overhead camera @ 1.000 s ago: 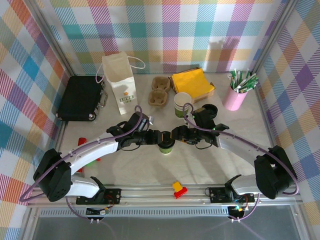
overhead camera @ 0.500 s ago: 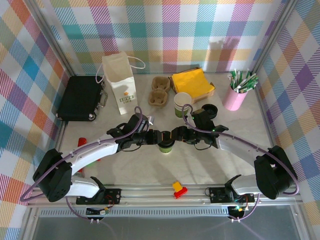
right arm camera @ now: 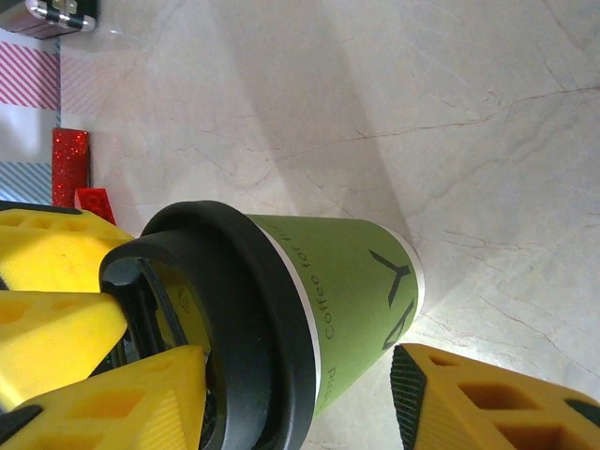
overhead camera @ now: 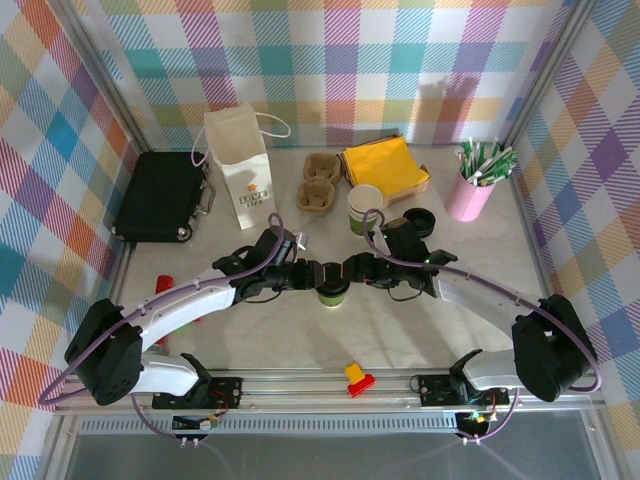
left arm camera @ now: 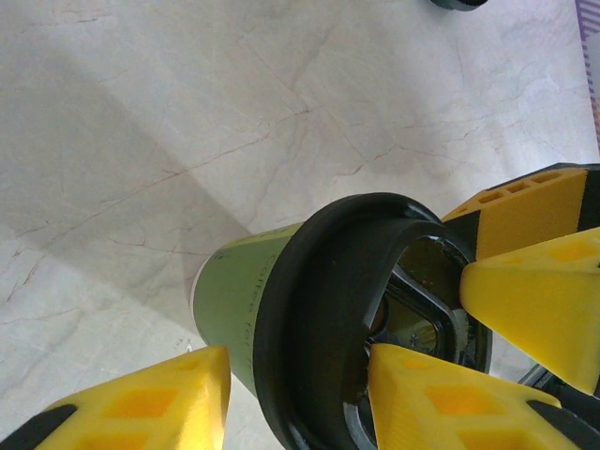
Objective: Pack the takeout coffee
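The takeout coffee (overhead camera: 333, 285), a green-printed cup with a black lid, stands upright at the table's middle. My left gripper (overhead camera: 318, 275) reaches it from the left and my right gripper (overhead camera: 350, 270) from the right. In the left wrist view the cup (left arm camera: 234, 300) lies between the yellow fingers of the left gripper (left arm camera: 295, 366). One finger rests against the lid's top. The other stands off the green wall. In the right wrist view the right gripper (right arm camera: 295, 366) straddles the cup (right arm camera: 347, 291) the same way, with a gap beside the cup's lid.
At the back stand a white paper bag (overhead camera: 240, 165), a black case (overhead camera: 160, 195), a cardboard cup carrier (overhead camera: 318, 185), yellow napkins (overhead camera: 385, 165), lidless cups (overhead camera: 365, 208), spare black lids (overhead camera: 420, 218) and a pink cup of sticks (overhead camera: 472, 190). A red-yellow block (overhead camera: 360, 378) lies near the front rail.
The left jaws have narrowed a little around the cup. Both arms and the cup stay where they were.
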Controlling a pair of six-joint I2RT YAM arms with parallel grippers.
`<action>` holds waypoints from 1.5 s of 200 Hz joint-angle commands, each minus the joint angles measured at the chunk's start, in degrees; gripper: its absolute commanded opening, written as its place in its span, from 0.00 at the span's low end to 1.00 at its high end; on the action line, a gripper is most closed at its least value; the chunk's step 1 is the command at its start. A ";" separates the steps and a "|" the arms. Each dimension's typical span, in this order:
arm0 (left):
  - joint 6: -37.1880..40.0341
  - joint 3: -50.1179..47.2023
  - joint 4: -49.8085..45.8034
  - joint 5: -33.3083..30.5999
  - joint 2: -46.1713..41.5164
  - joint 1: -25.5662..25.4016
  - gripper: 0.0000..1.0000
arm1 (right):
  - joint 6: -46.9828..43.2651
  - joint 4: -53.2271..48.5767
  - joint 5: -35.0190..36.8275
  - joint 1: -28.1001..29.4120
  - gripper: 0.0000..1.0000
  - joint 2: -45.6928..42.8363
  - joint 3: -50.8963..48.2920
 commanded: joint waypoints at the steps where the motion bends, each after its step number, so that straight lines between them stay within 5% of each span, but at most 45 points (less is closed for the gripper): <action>1: 1.03 2.86 -7.56 -0.60 -0.34 -0.52 0.45 | -1.95 -6.99 2.85 0.28 0.56 -0.88 2.05; 77: 1.76 8.88 -13.07 -4.09 -2.03 -0.56 0.52 | -3.92 -12.05 3.24 0.88 0.57 -2.69 8.66; 189: -6.88 3.05 -28.96 -36.21 -30.75 1.11 0.69 | -9.32 -29.45 27.55 17.22 0.75 1.98 24.76; 228: -6.85 1.97 -31.50 -38.84 -36.31 1.11 0.69 | -11.56 -33.41 32.42 21.00 0.77 8.31 30.44; 300: -6.72 1.15 -31.02 -37.79 -36.61 1.13 0.70 | -12.58 -37.15 30.78 21.81 0.80 15.56 35.20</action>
